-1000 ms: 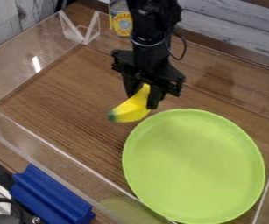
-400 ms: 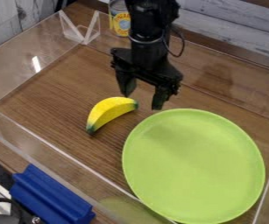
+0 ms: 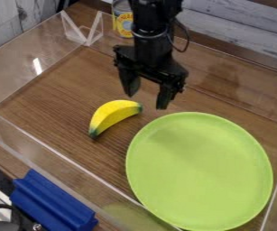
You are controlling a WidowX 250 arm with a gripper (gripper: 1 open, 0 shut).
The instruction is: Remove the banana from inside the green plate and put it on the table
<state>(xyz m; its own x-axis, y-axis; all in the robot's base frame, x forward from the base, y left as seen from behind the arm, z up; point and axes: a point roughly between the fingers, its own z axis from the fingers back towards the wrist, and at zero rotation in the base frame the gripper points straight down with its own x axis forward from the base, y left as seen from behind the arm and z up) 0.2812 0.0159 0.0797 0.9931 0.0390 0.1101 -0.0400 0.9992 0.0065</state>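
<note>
The small yellow banana (image 3: 114,116) lies flat on the brown wood-grain table (image 3: 69,90), just left of the lime-green plate (image 3: 201,171) and apart from its rim. My black gripper (image 3: 152,94) hangs pointing down above and to the right of the banana, near the plate's far edge. Its fingers (image 3: 172,96) stand open with nothing between them. The plate holds nothing.
A blue block (image 3: 50,206) sits at the near left corner. Clear acrylic walls (image 3: 20,135) edge the table on the left and front. A clear stand (image 3: 80,32) is at the back left.
The gripper let go of the banana, which dropped onto the table left of the plate. The fingers opened wide and the hand lifted slightly.
</note>
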